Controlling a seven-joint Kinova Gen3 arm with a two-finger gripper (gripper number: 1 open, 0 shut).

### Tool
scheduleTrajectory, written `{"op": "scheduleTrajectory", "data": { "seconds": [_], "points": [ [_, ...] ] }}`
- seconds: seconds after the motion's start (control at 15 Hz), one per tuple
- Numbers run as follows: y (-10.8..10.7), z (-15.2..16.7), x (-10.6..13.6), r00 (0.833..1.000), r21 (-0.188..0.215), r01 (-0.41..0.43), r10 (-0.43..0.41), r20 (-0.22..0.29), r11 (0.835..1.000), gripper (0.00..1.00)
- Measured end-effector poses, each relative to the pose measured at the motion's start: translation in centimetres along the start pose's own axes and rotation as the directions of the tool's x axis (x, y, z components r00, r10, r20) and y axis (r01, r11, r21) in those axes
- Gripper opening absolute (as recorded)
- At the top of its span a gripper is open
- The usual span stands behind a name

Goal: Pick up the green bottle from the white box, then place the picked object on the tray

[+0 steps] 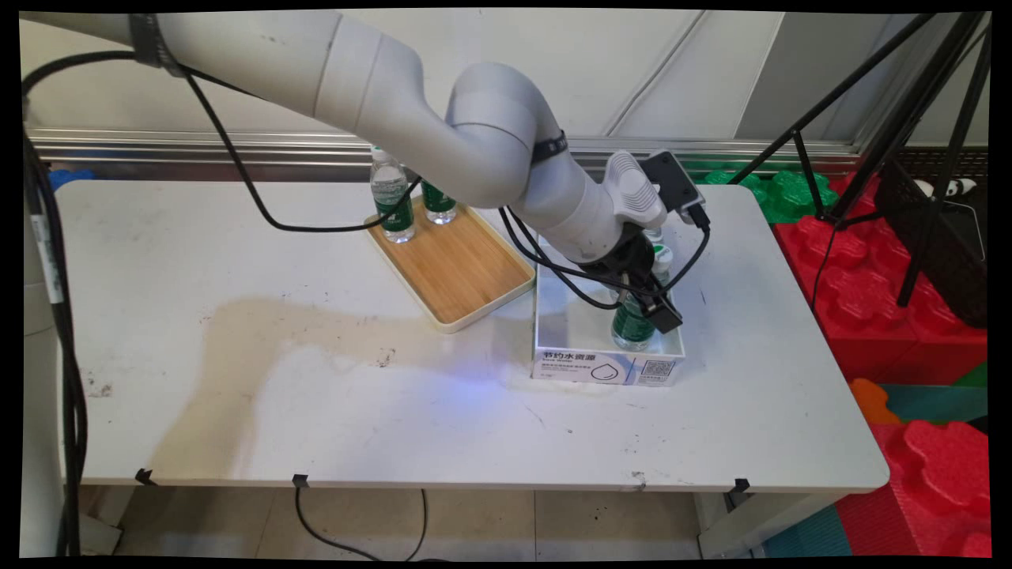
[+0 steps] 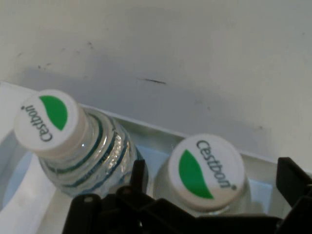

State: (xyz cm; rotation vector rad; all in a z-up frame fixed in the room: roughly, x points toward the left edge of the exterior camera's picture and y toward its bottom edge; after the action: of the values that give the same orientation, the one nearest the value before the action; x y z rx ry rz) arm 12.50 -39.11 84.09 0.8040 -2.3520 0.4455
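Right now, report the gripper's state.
Gripper: open, fingers on either side of a water bottle in the white box, not closed on it.

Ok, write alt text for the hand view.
Two clear plastic water bottles with white-and-green Cestbon caps, one at left and one between the black gripper fingers, stand in a white cardboard box on a white table.

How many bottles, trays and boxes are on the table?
Bottles: 4 seen, 2 on the tray and 2 in the box; more may be hidden.
Tray: 1
Box: 1
Total: 6 seen
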Motion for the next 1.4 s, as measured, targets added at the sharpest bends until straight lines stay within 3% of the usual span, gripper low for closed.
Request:
{"op": "scheduleTrajectory", "data": {
  "seconds": [0.33, 0.4, 0.93, 1.4],
  "points": [
    [-0.1, 1.2, -0.5, 1.000, 0.015, -0.002, 0.002, 0.006, 1.000, 1.00],
    [0.0, 1.1, -0.5, 1.000, 0.018, -0.001, 0.001, 0.006, 1.000, 0.00],
    [0.3, -1.0, -1.1, 1.000, 0.048, 0.015, -0.015, -0.001, 0.999, 0.00],
    [-0.1, -7.1, -1.1, 0.999, 0.077, 0.024, -0.020, -0.047, 0.997, 0.00]
  ]
}}
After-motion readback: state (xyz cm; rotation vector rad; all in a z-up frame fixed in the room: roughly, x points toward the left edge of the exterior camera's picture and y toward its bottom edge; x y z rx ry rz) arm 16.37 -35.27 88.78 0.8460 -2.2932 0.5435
